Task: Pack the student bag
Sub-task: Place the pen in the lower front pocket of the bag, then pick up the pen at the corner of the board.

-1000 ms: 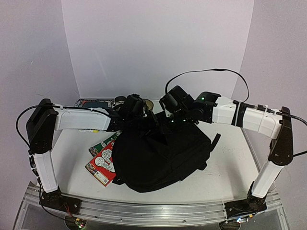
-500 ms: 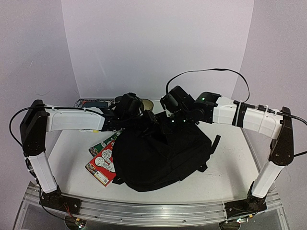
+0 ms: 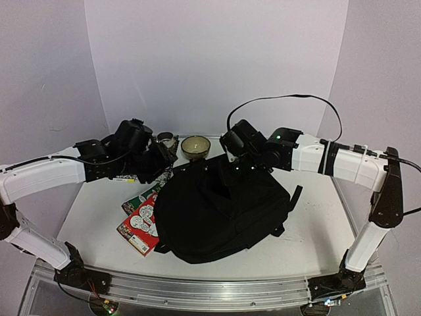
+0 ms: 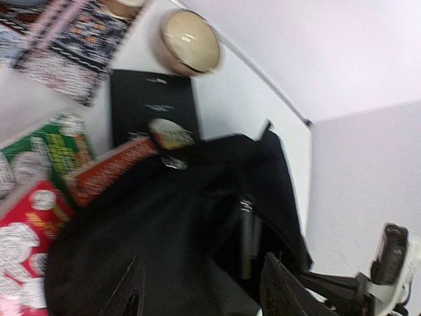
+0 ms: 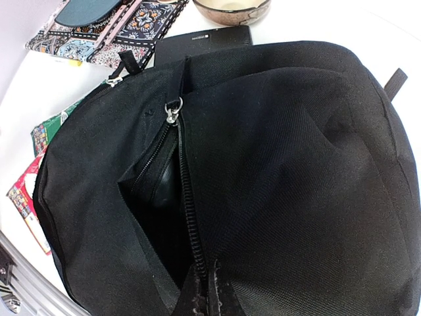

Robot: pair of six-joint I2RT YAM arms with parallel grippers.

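Right gripper pinched shut on student bag; left gripper parted, empty. Books at nine o'clock could be blocked if fabric (thinly held) slips.

Robot lab, plain backdrop (aluminium rail)

A white table fills the lower scene, with 1 aluminium rail along its near edge. Behind the table stands a plain white panel. 2 pale lilac walls rise left and right of the table, softly and evenly lit.
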